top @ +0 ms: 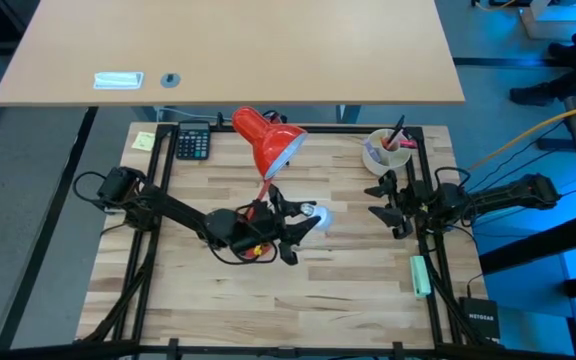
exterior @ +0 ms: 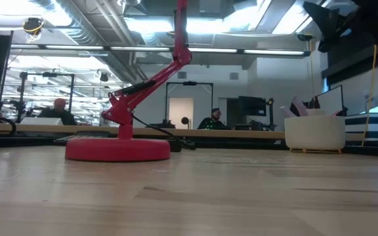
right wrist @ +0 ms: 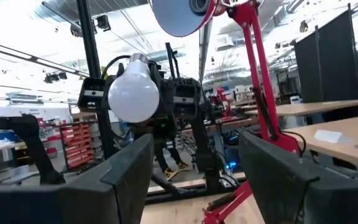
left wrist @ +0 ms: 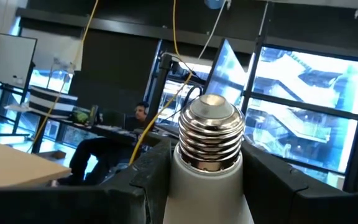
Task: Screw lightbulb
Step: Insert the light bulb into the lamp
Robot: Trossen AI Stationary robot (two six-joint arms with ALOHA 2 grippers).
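The red lamp stands on its round base (exterior: 117, 148), with its shade (top: 270, 141) toward the table's far side. In the right wrist view the shade's open mouth (right wrist: 180, 15) hangs above the lightbulb. My left gripper (top: 303, 218) is at the table's middle beside the lamp's arm, shut on the white lightbulb (top: 314, 212). The bulb's silvery screw base (left wrist: 209, 133) points up and away from the gripper. My right gripper (top: 383, 205) waits open and empty near the table's right side, facing the bulb (right wrist: 133, 93). My left gripper pinches the bulb's white neck (left wrist: 185, 180), just below the screw base, between its two fingers (left wrist: 143, 177). The fingers come from the table's left and slant upward. The bulb is lifted clear of the table, its screw base up and its round dome (right wrist: 133, 96) toward the table's right.
A calculator (top: 193, 143) and a yellow note (top: 144, 140) lie at the far left. A white cup with pens (top: 386, 150) stands at the far right. A green block (top: 420, 275) lies near the right edge. The lamp's red arm (right wrist: 260, 93) rises beside the bulb.
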